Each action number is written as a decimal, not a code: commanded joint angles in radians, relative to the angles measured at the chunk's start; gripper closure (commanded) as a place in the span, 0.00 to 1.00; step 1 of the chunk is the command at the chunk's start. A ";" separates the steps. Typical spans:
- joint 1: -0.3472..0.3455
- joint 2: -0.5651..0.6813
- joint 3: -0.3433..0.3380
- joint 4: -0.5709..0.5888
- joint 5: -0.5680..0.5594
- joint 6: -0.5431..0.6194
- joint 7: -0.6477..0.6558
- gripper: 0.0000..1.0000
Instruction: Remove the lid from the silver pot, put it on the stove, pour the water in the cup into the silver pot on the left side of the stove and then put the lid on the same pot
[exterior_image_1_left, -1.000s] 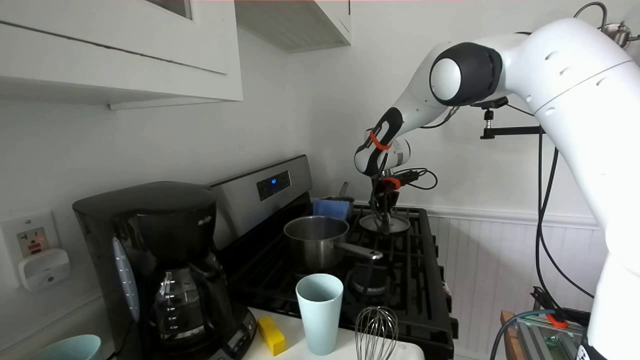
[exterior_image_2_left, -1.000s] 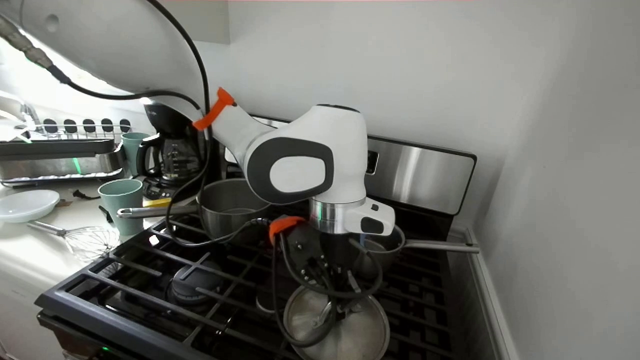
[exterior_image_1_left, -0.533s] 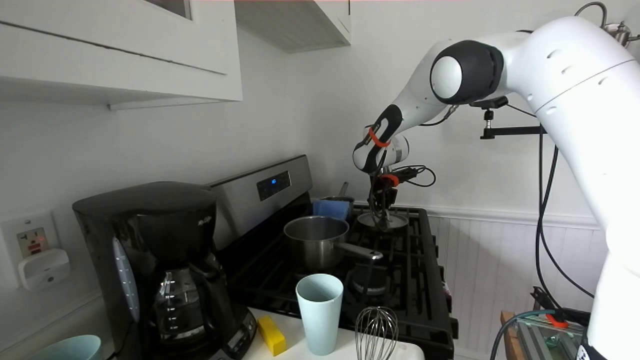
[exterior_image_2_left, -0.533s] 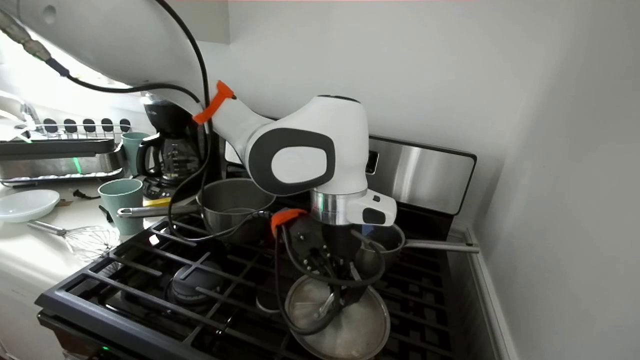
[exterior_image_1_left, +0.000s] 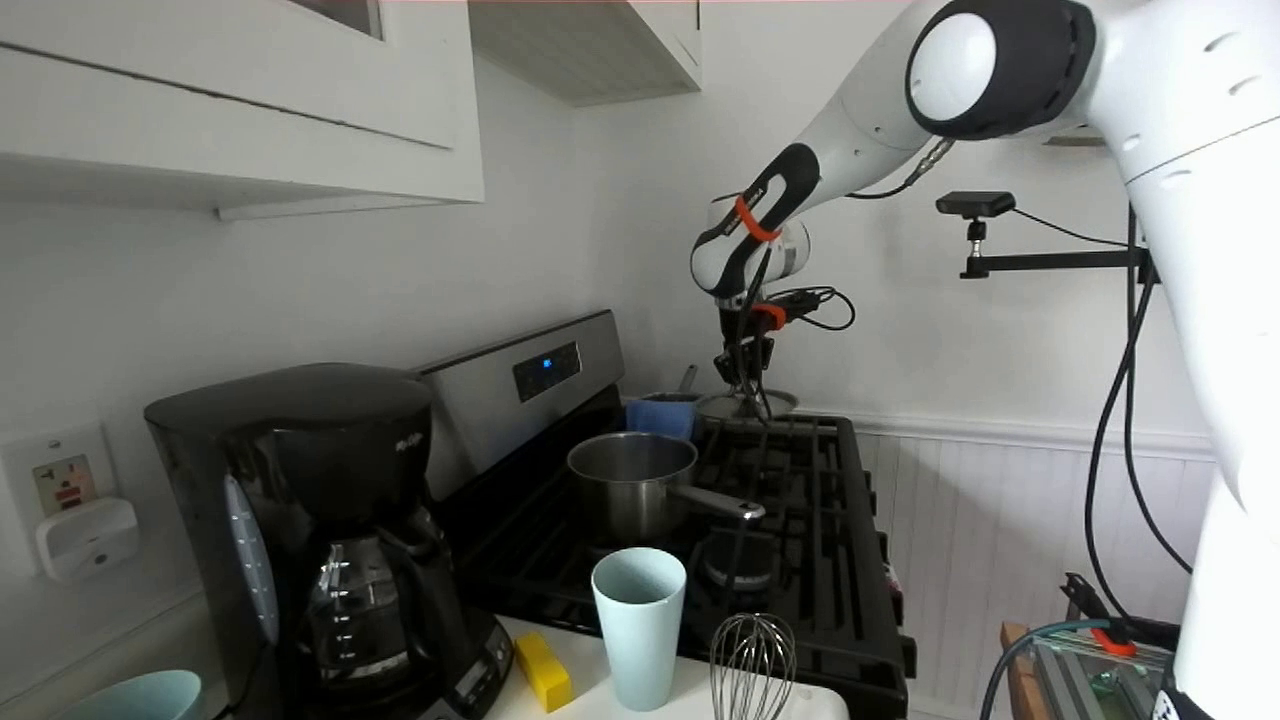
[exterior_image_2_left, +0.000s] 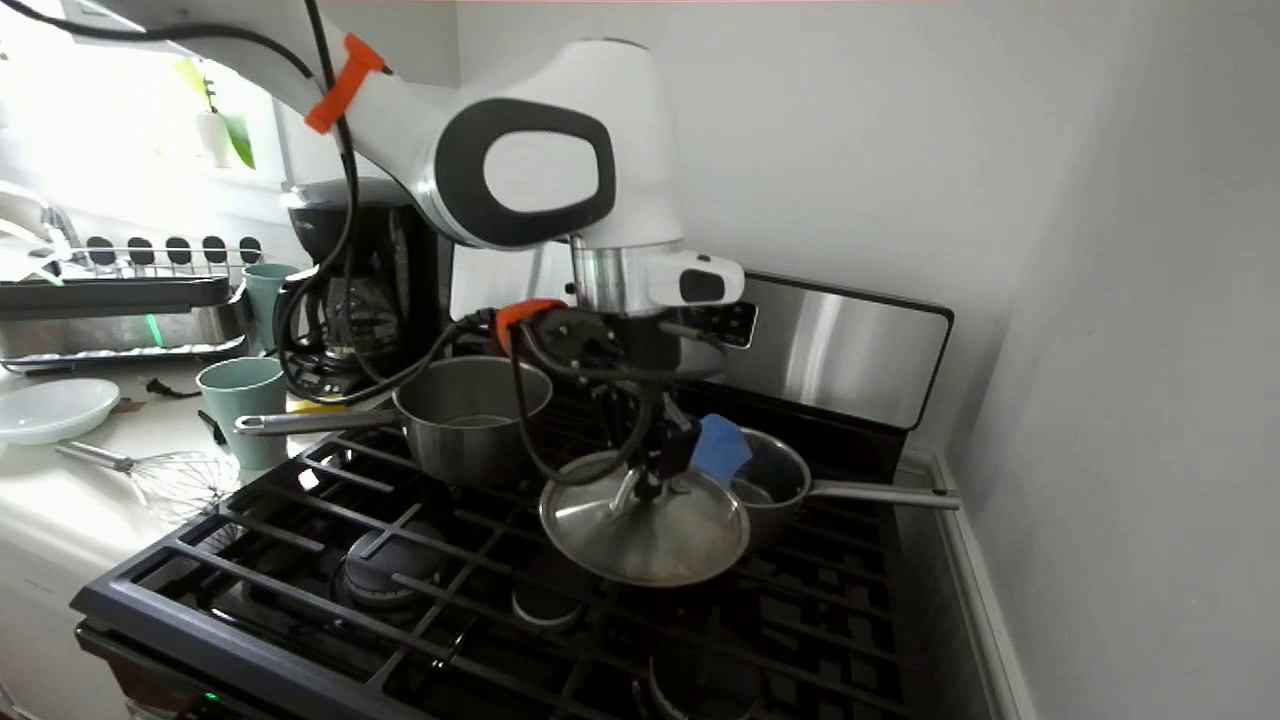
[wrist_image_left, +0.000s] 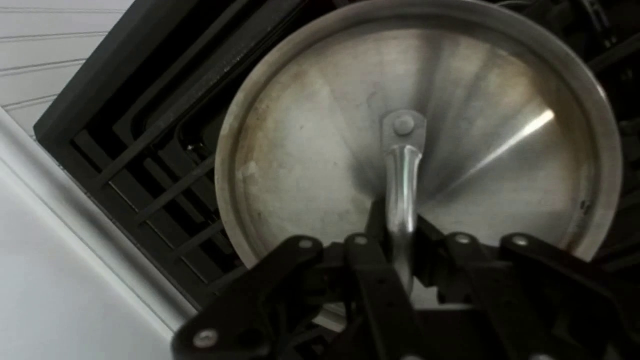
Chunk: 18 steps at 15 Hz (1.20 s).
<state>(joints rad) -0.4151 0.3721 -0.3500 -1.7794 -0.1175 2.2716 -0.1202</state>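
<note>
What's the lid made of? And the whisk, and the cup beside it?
Lid: metal, probably steel, shiny but stained; light makes a bright streak.
Whisk: probably polished metal; its thin wires shine silvery.
Cup: perhaps plastic, smooth; it's one even, solid colour. Ceramic is possible.

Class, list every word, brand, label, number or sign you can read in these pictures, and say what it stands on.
"Mr. Coffee", likely, though blurred: script on the black plastic coffee maker.
Blue characters, too small to read: the dark rectangular display of the black stove with cast grates.
Pale lettering, too small to read: the white robot arm with black trim.
Pale marks, perhaps reflections, unreadable: the clear glass carafe.
Nothing else reads clearly.
</note>
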 joint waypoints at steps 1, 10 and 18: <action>0.063 -0.195 0.014 -0.158 -0.090 -0.023 -0.039 0.98; 0.182 -0.452 0.121 -0.402 -0.113 -0.010 -0.156 0.98; 0.244 -0.394 0.167 -0.429 -0.058 0.182 -0.248 0.98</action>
<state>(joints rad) -0.1803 -0.0400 -0.1865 -2.2017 -0.2163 2.3802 -0.3079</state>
